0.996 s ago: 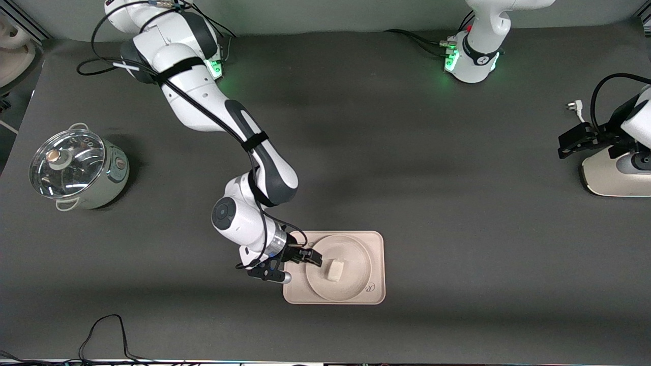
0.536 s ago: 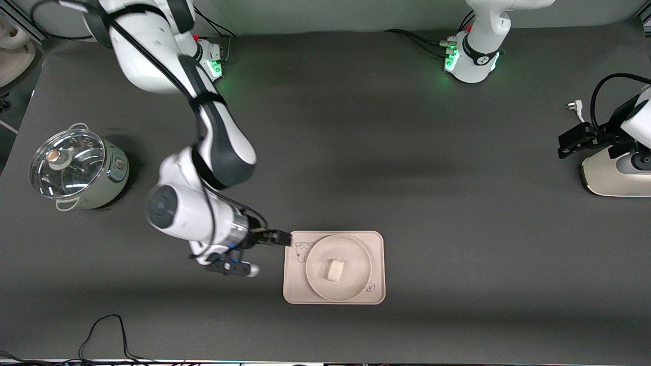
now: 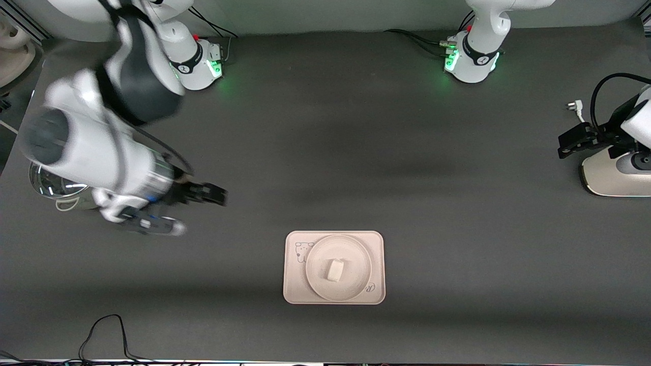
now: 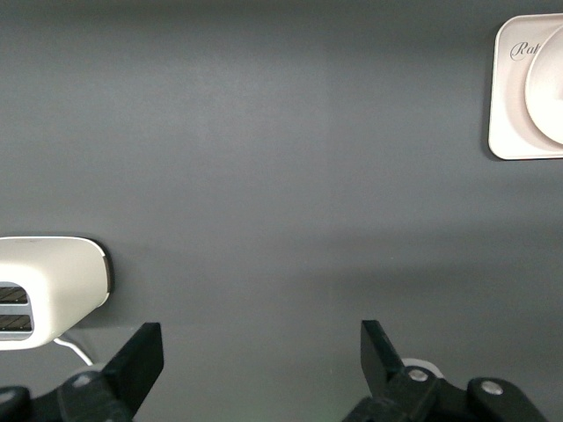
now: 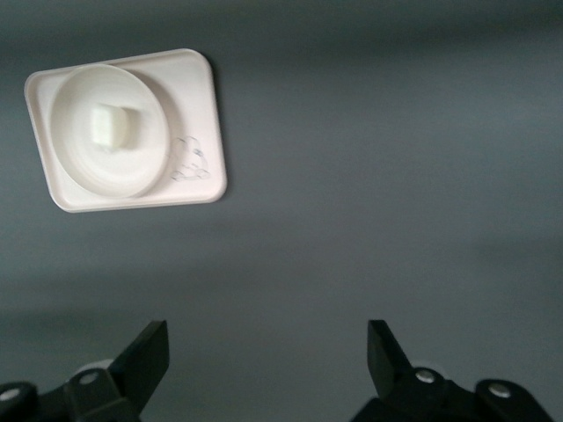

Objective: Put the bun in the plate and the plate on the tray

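The bun (image 3: pixel 334 269) lies in the middle of the round cream plate (image 3: pixel 353 256). The plate sits on the cream-pink tray (image 3: pixel 295 291), which lies on the table nearer the front camera. The right wrist view shows the bun (image 5: pixel 113 126), plate (image 5: pixel 75 158) and tray (image 5: pixel 198 105) the same way. My right gripper (image 3: pixel 216 194) is open and empty, up over the table toward the right arm's end. My left gripper (image 3: pixel 563 146) is open and empty at the left arm's end, beside the toaster, where that arm waits. A corner of the tray (image 4: pixel 508 114) shows in the left wrist view.
A cream toaster (image 3: pixel 615 175) stands at the left arm's end and also shows in the left wrist view (image 4: pixel 53 286). Its plug (image 3: pixel 574 107) lies near it. A glass-lidded pot (image 3: pixel 51 185) at the right arm's end is mostly hidden under the right arm. A black cable (image 3: pixel 107 330) lies near the table's front edge.
My right gripper has drawn back from the plate's rim and swung up toward the pot, open and empty. Plate, bun and tray stay put. The left arm has not moved.
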